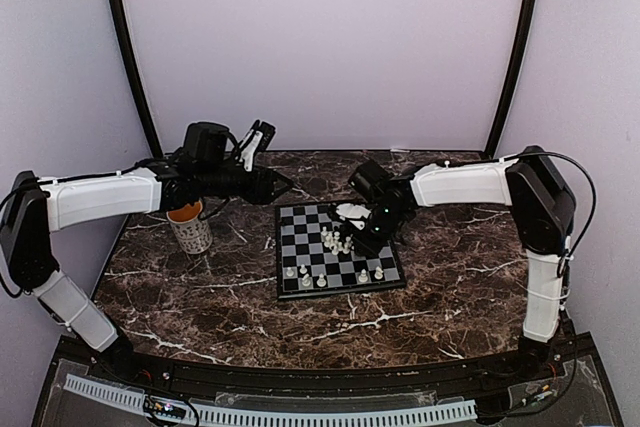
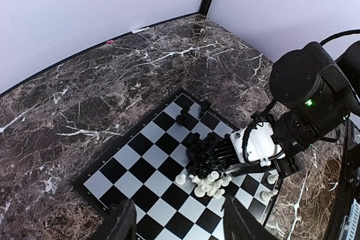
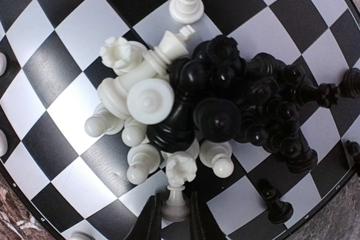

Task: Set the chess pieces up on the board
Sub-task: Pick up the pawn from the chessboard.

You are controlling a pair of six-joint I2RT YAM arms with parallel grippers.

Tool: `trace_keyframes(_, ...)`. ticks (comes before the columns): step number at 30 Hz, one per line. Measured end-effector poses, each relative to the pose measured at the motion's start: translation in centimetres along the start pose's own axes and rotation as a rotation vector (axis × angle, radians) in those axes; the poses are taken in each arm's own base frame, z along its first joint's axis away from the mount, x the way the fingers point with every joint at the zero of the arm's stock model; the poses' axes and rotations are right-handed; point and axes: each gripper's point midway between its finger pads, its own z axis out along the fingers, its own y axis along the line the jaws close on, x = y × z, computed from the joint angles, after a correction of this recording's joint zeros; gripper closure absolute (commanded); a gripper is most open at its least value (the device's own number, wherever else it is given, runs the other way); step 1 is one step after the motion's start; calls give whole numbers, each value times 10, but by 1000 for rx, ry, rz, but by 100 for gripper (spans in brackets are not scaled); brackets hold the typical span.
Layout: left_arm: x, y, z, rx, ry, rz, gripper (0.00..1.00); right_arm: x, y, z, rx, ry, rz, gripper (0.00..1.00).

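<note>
The board [image 1: 300, 222] lies at the table's middle with a heap of white and black chess pieces [image 1: 340, 240] on it. In the right wrist view the heap splits into white pieces [image 3: 140, 99] and black pieces [image 3: 253, 105]. My right gripper [image 3: 175, 217] is low over the board at the heap's edge. Its two fingers press the base of a tipped-over white crowned piece [image 3: 179, 186]. A few white pieces [image 1: 305, 280] stand along the board's near row. My left gripper [image 2: 180, 226] hovers open and empty above the board's left side.
A pale mug [image 1: 190, 227] with an orange inside stands left of the board, under the left arm. Single black pieces [image 2: 182, 118] stand near the board's far edge. The right arm's white wrist housing [image 2: 259, 141] hangs over the board's right part.
</note>
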Motion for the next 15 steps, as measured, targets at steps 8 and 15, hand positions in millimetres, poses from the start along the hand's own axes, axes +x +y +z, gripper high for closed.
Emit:
trace_keyframes(8,5,-6,5,38,12,-4,48,6,3,-7,-38,-7,5,93)
trace_keyframes(15,-2,-55,8,213,-14,77,53,-7,24,-67,-177,-165,-39,93)
